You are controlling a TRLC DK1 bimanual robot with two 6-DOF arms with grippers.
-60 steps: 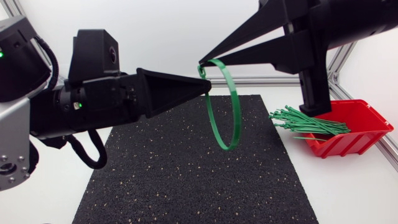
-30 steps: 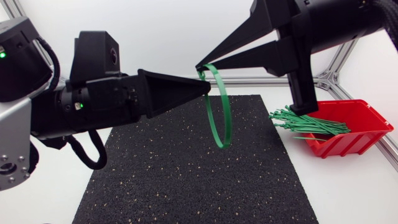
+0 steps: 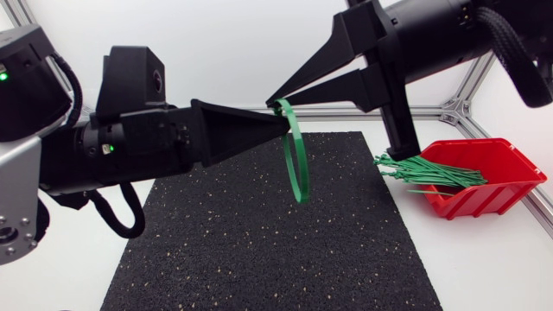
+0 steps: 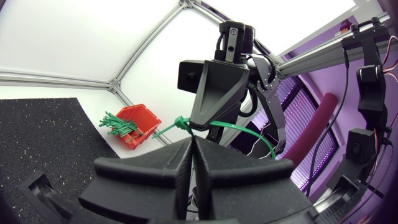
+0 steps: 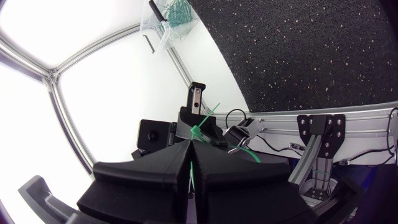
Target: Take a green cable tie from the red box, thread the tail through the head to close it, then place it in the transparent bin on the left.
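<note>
- The head camera sits fixed above the table and looks down on the black mat; the left arm enters at the left and the right arm at the right, both near the lens
- The left wrist camera sits just behind the left gripper and faces right, with the right gripper near and the red box far
- The right wrist camera faces left along its own gripper, toward the left arm, the mat and the far clear bin
- All three views share the cable tie where both grippers meet; head and left wrist views share the red box
</note>
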